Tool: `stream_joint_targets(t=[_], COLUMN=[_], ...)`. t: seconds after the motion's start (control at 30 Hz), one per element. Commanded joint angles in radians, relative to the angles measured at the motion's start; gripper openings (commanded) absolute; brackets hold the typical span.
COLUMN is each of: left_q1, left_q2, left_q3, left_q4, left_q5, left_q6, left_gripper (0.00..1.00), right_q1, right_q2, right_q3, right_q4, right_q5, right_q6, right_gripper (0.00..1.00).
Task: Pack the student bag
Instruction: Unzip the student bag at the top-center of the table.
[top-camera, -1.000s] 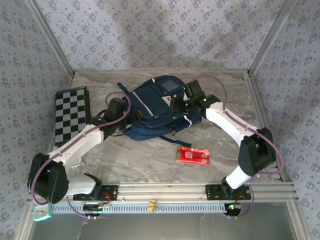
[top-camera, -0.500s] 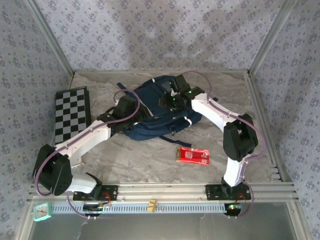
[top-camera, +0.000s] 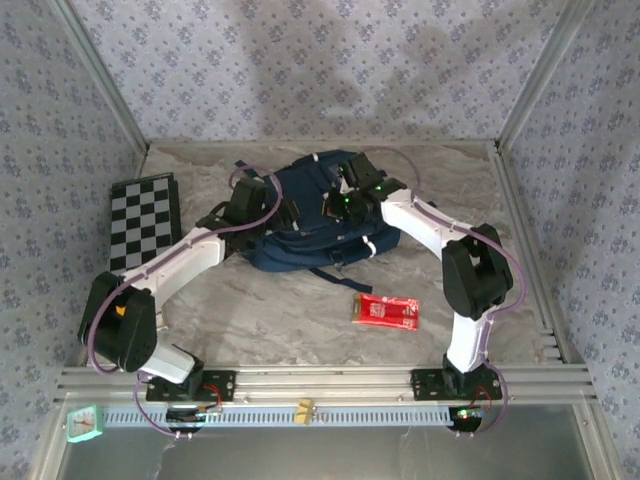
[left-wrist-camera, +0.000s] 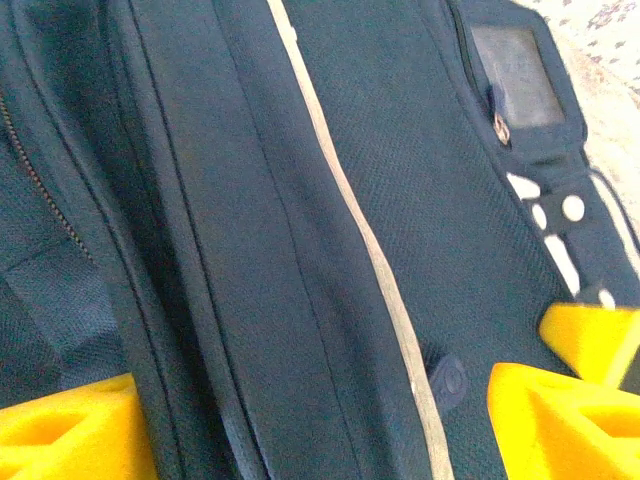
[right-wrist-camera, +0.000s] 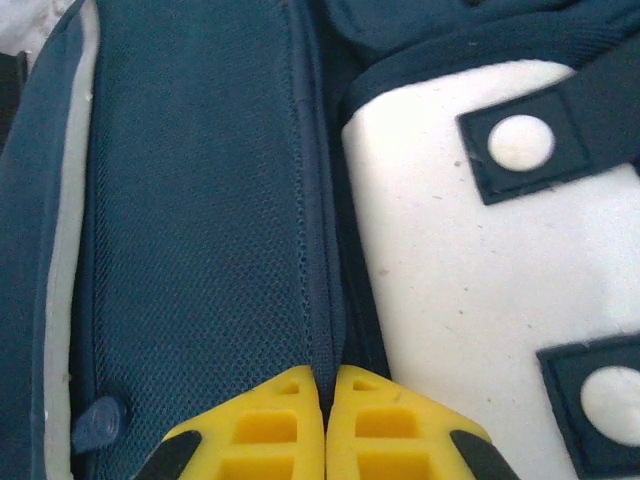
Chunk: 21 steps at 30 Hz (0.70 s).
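Note:
The student bag (top-camera: 300, 235), navy with a white panel, lies at the back middle of the table. My left gripper (top-camera: 283, 212) is over its left half. In the left wrist view it (left-wrist-camera: 310, 440) stands open, its yellow fingers (left-wrist-camera: 65, 435) wide apart above the front pocket and white stripe (left-wrist-camera: 350, 210). My right gripper (top-camera: 340, 203) is on the bag's upper right. In the right wrist view it (right-wrist-camera: 325, 385) is shut, pinching a raised fabric seam (right-wrist-camera: 322, 250) between the mesh pocket and the white panel (right-wrist-camera: 470, 290).
A red packet (top-camera: 387, 311) lies on the marble table in front of the bag. A folded checkerboard (top-camera: 142, 225) rests at the left wall. A small teal object (top-camera: 85, 424) sits beyond the near rail at bottom left.
The right arm has folded in and brought its gripper from the bag's right edge onto the bag. The left gripper has moved forward onto the bag's left half.

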Motion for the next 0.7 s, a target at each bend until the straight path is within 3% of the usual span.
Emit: stream_joint_targets(t=[0.0, 0.13, 0.23, 0.3, 0.5, 0.67], left_q1=[0.024, 0.031, 0.017, -0.031, -0.21, -0.287], left_q2=[0.029, 0.004, -0.05, -0.082, -0.093, -0.075], left_q3=[0.072, 0.099, 0.099, 0.093, 0.112, 0.109], left_q4=[0.126, 0.054, -0.052, -0.103, -0.248, -0.213], left_q5=[0.062, 0.025, -0.048, -0.108, -0.336, -0.338], left_q6=[0.131, 0.223, 0.203, 0.199, 0.132, 0.114], left_gripper=[0.82, 0.88, 0.96, 1.0, 1.0, 1.0], right_q1=[-0.014, -0.023, -0.023, -0.021, -0.017, -0.017], right_q2=[-0.072, -0.132, -0.175, -0.19, -0.236, -0.269], right_q3=[-0.051, -0.09, -0.151, -0.175, -0.226, -0.261], right_q4=[0.081, 0.153, 0.264, 0.309, 0.386, 0.444], right_q5=[-0.084, -0.059, -0.049, -0.044, -0.005, -0.004], right_q6=[0.075, 0.159, 0.243, 0.291, 0.371, 0.424], right_gripper=[0.0, 0.0, 0.0, 0.0, 0.0, 0.0])
